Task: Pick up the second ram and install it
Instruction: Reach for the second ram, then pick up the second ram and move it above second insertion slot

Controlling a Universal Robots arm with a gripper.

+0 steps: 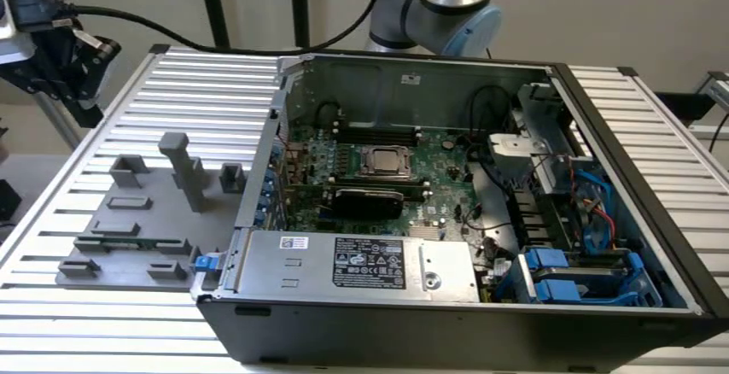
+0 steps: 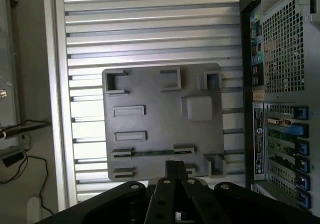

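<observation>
Starting at the exterior view's left: your arm's black wrist head point(image 1: 55, 56), cable trailing off it, hangs above the left part of the ribbed aluminium worktop point(image 1: 137, 323). From the wrist view, your black fingers point(image 2: 171, 170) are pressed together, tip against tip, poised above one edge of the flat grey plastic holder plate point(image 2: 160, 129).

That plate lies flat on the worktop, close to the edge at the exterior view's left. Its moulded blocks and slots stand up from it, the tallest post point(image 1: 177, 165) towards the far side.

Moving across, the plate sits just beside the open black-and-grey computer case point(image 1: 456, 340), which takes up the middle of the worktop. Inside lies the large green motherboard point(image 1: 445, 212) with its silver processor socket point(image 1: 385, 162). Along the case's near wall there's the silver power supply box point(image 1: 353, 263) with its black label. At the exterior view's right, in the case's near corner, are the blue plastic drive caddies point(image 1: 569, 276).

Behind the case's far wall rises the arm's grey-and-blue base joint point(image 1: 450, 7).

As for the second ram, I cannot tell where it is.
</observation>
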